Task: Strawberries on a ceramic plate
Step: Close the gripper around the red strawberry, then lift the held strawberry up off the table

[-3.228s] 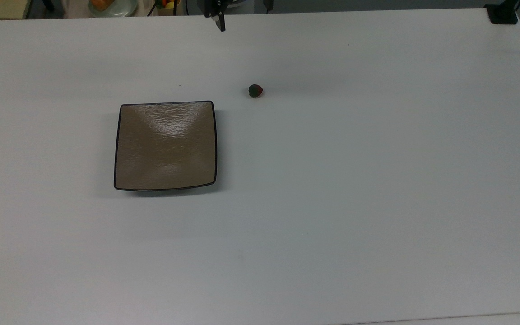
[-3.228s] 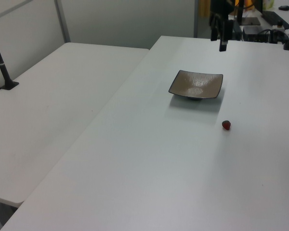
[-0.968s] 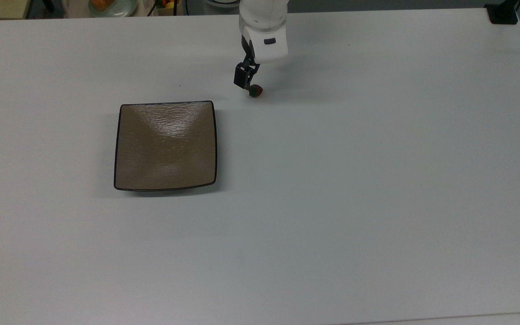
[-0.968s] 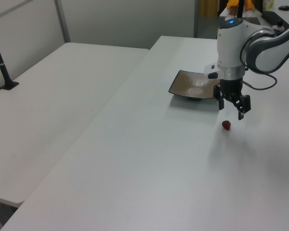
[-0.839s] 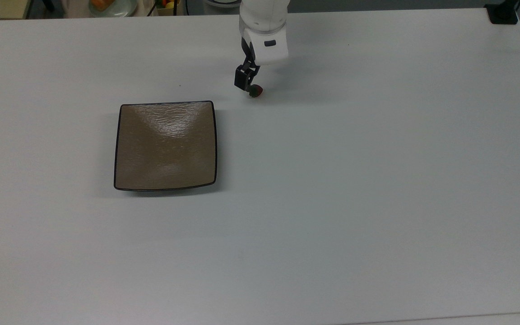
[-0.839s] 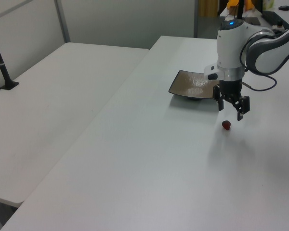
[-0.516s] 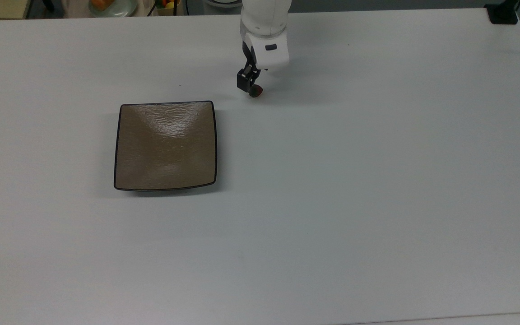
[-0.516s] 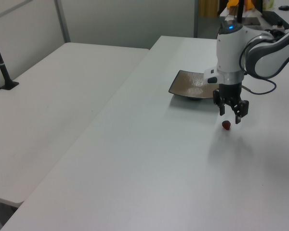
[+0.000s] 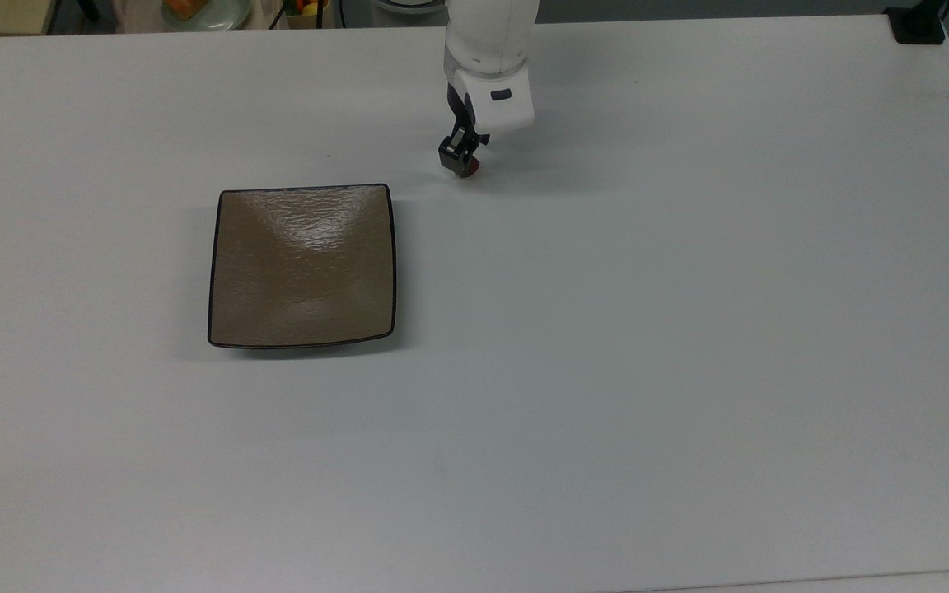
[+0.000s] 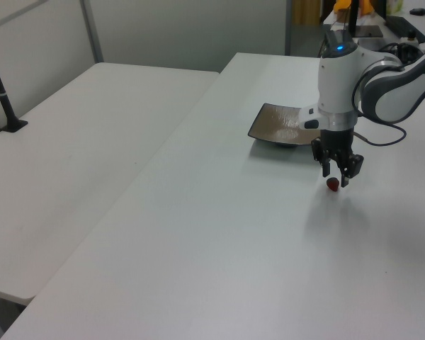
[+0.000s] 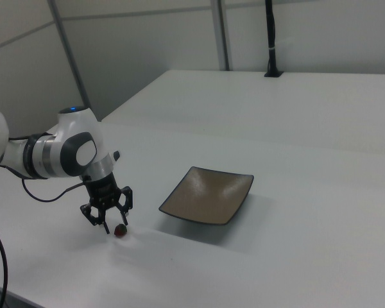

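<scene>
In the top view, we see the small red strawberry with its dark green cap (image 9: 468, 168) lying on the white tabletop (image 9: 606, 329), well apart from the large square tan-brown ceramic plate with a thin black rim (image 9: 302, 264), which holds nothing. So we judge the task barely begun: the berry is not yet gripped, lifted or carried. The black two-finger end effector (image 9: 460, 158) sits right over it, lower and closer than a second ago.

In the left view, the end effector (image 10: 337, 177) has its fingers apart, straddling the strawberry (image 10: 333, 184) just above the tabletop; earlier it hung higher with a wider spread.

In the right view, the spread fingers of the end effector (image 11: 111, 224) reach down beside the strawberry (image 11: 120, 230), with the plate (image 11: 207, 195) to the right view's right.
</scene>
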`<state>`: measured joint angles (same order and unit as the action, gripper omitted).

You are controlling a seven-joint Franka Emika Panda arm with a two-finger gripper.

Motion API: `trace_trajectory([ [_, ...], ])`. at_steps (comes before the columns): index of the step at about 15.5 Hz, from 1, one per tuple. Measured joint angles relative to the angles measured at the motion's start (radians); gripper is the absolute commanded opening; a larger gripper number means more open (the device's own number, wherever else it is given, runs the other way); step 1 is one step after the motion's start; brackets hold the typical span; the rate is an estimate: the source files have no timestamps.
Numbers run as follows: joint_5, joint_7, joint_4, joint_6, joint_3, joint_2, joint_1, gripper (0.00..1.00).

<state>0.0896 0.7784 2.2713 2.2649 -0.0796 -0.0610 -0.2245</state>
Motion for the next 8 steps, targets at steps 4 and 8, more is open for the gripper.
trace_trajectory([
  [4, 0.026, 0.000, 0.010, 0.031, -0.002, -0.017, 0.000, 0.41],
  [8, 0.046, 0.000, 0.016, 0.055, -0.008, -0.023, -0.001, 0.01],
])
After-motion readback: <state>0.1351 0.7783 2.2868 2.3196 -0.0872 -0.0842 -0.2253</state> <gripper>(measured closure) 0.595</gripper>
